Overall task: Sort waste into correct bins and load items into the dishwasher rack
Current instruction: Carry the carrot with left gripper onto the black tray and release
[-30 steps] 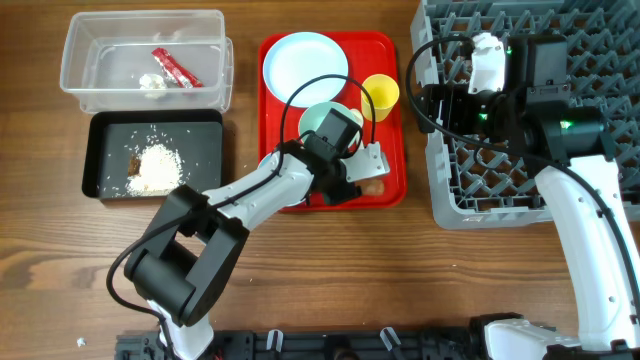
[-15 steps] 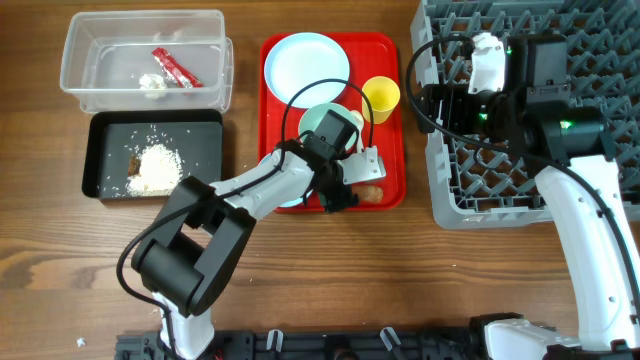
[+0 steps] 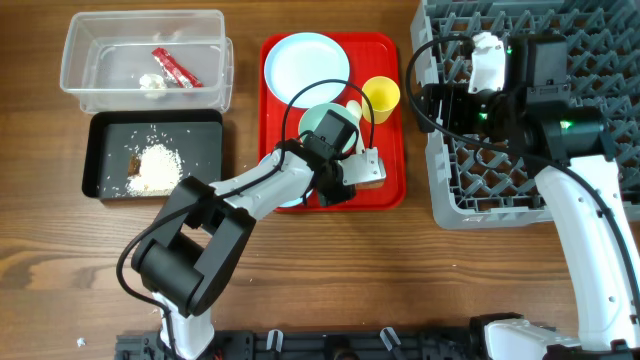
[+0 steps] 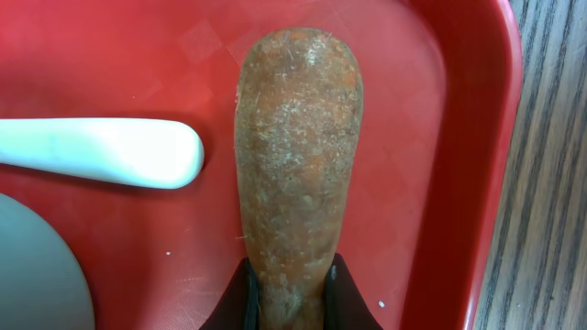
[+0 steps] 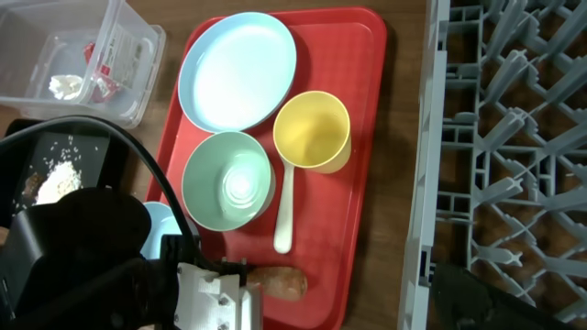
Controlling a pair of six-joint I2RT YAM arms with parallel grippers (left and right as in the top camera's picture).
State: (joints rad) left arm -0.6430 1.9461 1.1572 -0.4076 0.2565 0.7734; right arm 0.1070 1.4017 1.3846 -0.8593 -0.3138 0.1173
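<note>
Closing on the orange carrot (image 4: 298, 156), the left gripper (image 4: 291, 277) has come down a little in the last second to reach it at the 5 o'clock corner of the red tray (image 3: 392, 140), its 2 fingers now pinching the carrot's near end. That grip suggests the carrot is ready to lift toward the black tray (image 3: 100, 130) at 9 o'clock. The right gripper (image 3: 435, 100) hangs over the grey rack (image 3: 590, 30), and it is fully spread.
</note>
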